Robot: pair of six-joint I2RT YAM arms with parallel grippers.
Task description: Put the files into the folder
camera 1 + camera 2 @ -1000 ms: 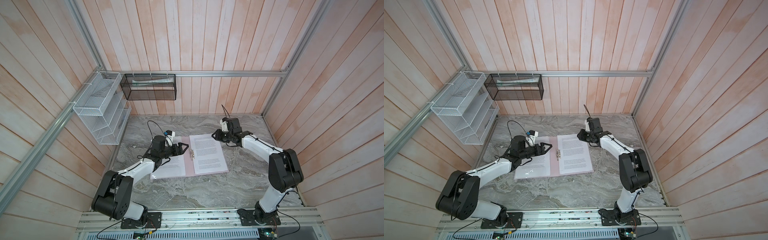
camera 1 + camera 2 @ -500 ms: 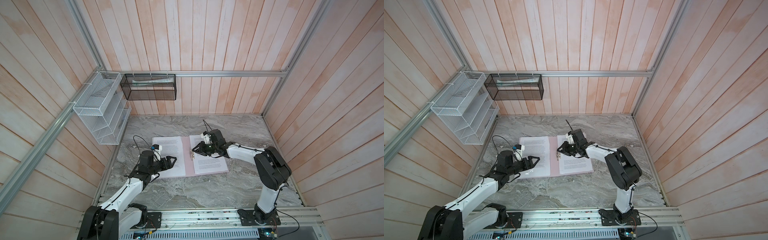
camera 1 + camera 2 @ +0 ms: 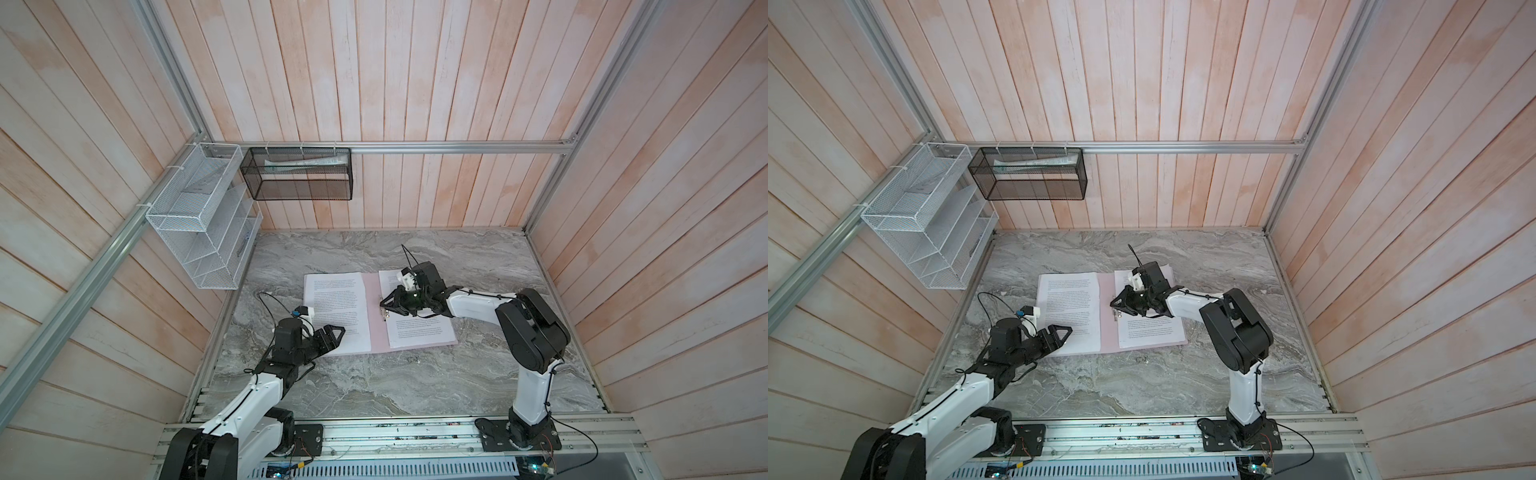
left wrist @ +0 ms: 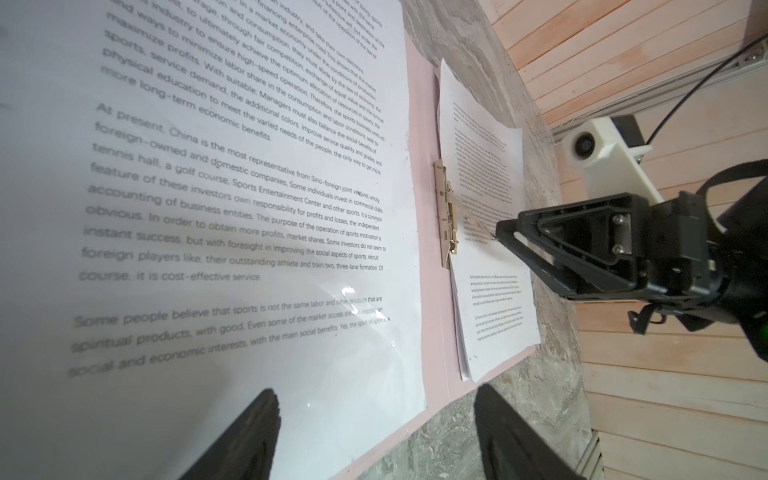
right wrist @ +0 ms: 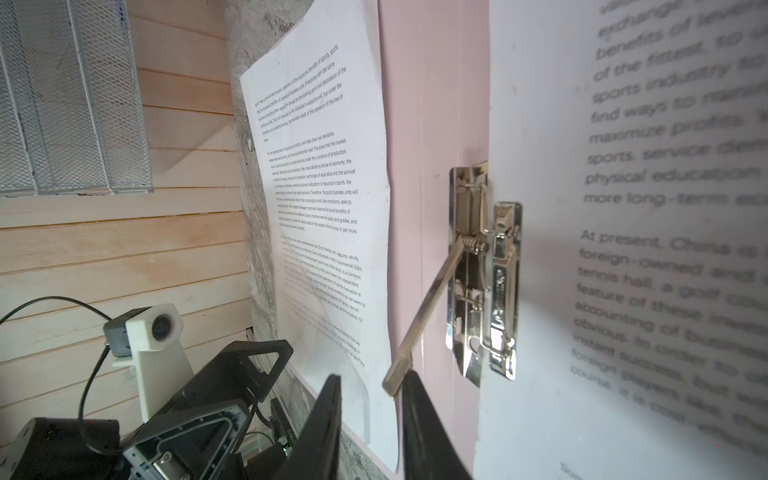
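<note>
A grey marbled tabletop (image 3: pixel 374 386) sits in a booth of pale pink-washed wooden plank walls (image 3: pixel 415 83) framed by aluminium rails (image 3: pixel 457 147). Well off to the outer side of the left gripper (image 3: pixel 334 334) a white wire mesh rack (image 3: pixel 199 232) hangs on the wall. Far beyond both grippers a black mesh basket (image 3: pixel 299 174) holds rolled pale papers (image 3: pixel 307 164).

The thin pale pink rectangular folder (image 3: pixel 377 338) lies open and flat under the right gripper (image 3: pixel 385 304). The files (image 3: pixel 334 299), white paper sheets printed with black text, rest on both flaps: one sheet just ahead of the left gripper, a stack beneath the right arm.

The right gripper's jaws stand slightly apart at the shiny metal clip (image 5: pixel 482 282) on the spine. The tip of the clip's raised lever (image 5: pixel 428 307) lies between them, against one finger. The left gripper is spread wide and empty over the sheet's near corner.

A second ago the left gripper was up by the spine and the right one at the stack's far corner. The left has since drawn back and the right has crossed to the clip. The folder has not shifted.

Legible lines include "At present, China is the most representative from Sino-foreign joint ventures" and "Sports Entertainment Center".
</note>
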